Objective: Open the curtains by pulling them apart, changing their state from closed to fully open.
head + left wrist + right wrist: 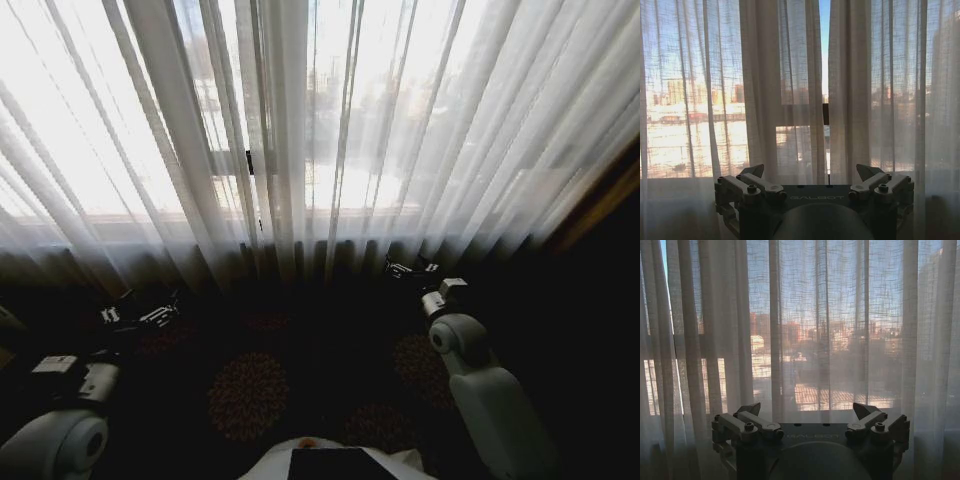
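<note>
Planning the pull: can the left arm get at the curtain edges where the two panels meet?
Probably yes. The left end effector is open and faces the narrow gap between the curtains, with nothing between them; it hangs short of the fabric.

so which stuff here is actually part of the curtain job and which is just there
Part of the job:
- sheer white pleated fabric curtains, still drawn but for a thin gap at the middle
- left gripper, open, low before them
- right gripper, open, low before them

Just there:
- dark window frame bar
- dark floral patterned carpet
</note>
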### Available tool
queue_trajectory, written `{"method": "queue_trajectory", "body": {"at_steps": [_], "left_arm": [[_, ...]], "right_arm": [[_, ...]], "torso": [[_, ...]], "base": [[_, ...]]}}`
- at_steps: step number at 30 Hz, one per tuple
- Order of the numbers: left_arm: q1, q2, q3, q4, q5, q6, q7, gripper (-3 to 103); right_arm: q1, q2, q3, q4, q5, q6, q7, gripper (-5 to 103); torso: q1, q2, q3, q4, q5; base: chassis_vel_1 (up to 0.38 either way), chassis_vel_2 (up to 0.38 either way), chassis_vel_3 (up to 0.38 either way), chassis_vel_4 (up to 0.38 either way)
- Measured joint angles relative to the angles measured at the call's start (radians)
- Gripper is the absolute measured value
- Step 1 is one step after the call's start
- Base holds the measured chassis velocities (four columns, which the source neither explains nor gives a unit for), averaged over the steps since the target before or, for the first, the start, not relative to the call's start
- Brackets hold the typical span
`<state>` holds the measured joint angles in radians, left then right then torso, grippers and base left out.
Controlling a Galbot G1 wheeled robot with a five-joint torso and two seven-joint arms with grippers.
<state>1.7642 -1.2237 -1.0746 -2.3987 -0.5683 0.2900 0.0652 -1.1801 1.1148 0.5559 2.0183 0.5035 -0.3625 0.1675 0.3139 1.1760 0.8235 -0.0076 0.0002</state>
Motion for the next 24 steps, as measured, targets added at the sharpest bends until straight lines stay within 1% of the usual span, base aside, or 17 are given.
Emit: {"method": "queue_trajectory", "body": {"at_steps": [16, 18, 19, 20, 22, 23, 24], "left_arm": [[0.000, 0.000, 0.002, 0.001, 0.002, -0.002, -0.006, 100], [-0.001, -0.008, 0.016, 0.017, 0.018, -0.023, -0.044, 100], [-0.001, -0.008, 0.016, 0.017, 0.018, -0.023, -0.044, 100], [-0.001, -0.012, 0.023, 0.024, 0.026, -0.034, -0.063, 100], [-0.003, -0.027, 0.048, 0.050, 0.053, -0.071, -0.126, 100], [-0.003, -0.027, 0.048, 0.050, 0.053, -0.071, -0.126, 100], [-0.004, -0.033, 0.059, 0.062, 0.066, -0.088, -0.157, 100]], "right_arm": [[-0.008, 0.003, 0.001, 0.000, -0.006, 0.007, 0.000, 100], [-0.047, 0.019, 0.009, -0.003, -0.036, 0.049, 0.000, 100], [-0.047, 0.019, 0.009, -0.003, -0.036, 0.049, 0.000, 100], [-0.069, 0.028, 0.013, -0.004, -0.054, 0.073, 0.000, 100], [-0.134, 0.054, 0.028, -0.009, -0.104, 0.141, -0.001, 100], [-0.134, 0.054, 0.028, -0.009, -0.104, 0.141, -0.001, 100], [-0.164, 0.067, 0.034, -0.011, -0.127, 0.174, -0.002, 100]], "torso": [[0.000, 0.000, 0.000, 0.0001, 0.0000], [0.000, 0.000, 0.000, 0.0002, 0.0000], [0.000, 0.000, 0.000, 0.0002, 0.0000], [0.000, 0.000, 0.000, 0.0000, 0.0001], [0.000, 0.000, 0.000, -0.0001, -0.0001], [0.000, 0.000, 0.000, -0.0001, -0.0001], [0.000, 0.000, 0.000, -0.0001, 0.0000]], "base": [[0.000, 0.000, 0.000, 0.000], [0.000, 0.000, 0.000, 0.000], [0.000, 0.000, 0.000, 0.000], [0.000, 0.000, 0.000, 0.000], [0.000, 0.000, 0.000, 0.000], [0.000, 0.000, 0.000, 0.000], [0.000, 0.000, 0.000, 0.000]]}}
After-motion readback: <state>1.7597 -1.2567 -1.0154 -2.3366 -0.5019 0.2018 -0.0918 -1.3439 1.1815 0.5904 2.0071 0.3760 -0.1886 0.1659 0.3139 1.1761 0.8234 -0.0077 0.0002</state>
